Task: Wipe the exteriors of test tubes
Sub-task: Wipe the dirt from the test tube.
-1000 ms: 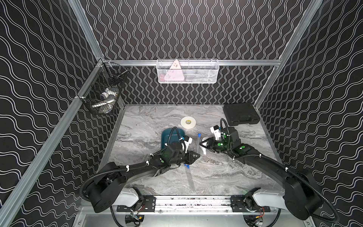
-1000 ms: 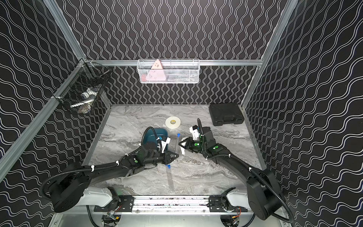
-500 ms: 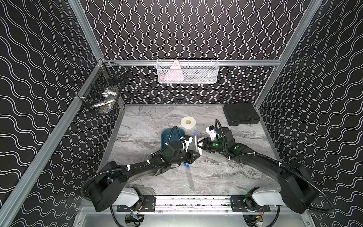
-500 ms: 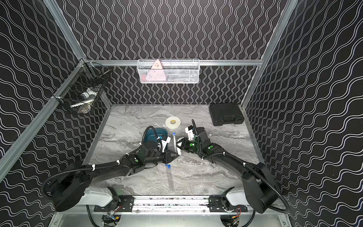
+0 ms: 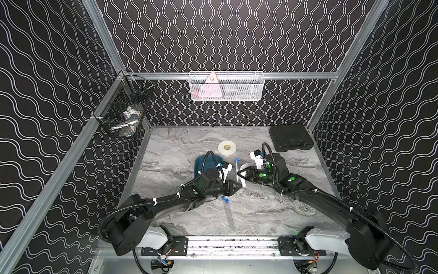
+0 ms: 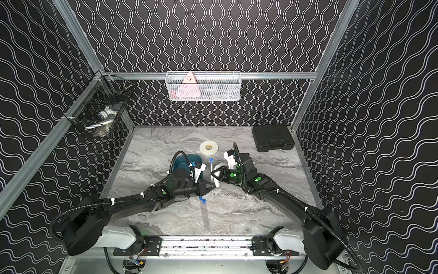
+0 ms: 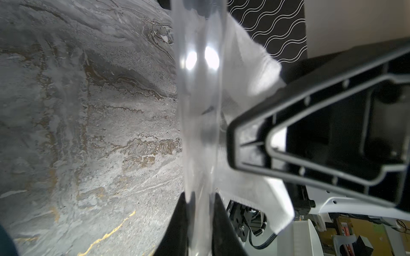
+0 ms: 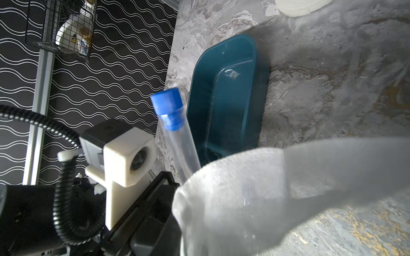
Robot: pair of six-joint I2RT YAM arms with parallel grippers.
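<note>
Left gripper [image 5: 239,185] clamped on blue-capped test tube [image 5: 236,166], right gripper [image 5: 238,174] pinching white tissue [image 8: 233,188] against its side, two more test tubes [image 5: 229,214] lying on marble tabletop [image 5: 260,213].

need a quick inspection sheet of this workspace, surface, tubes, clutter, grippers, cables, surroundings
surface: grey marbled tabletop, no spill seen
job's things: one blue-capped test tube held off the table; two more tubes lying side by side near the front; white tissue against the held tube; teal tray beside the left arm
clutter: tape roll; black case at the back
grippers: left gripper shut on the test tube; right gripper shut on the tissue
cables: black hoses tied along both arms, one looping above the tray
surroundings: white wire basket and black wire basket on patterned walls
</note>
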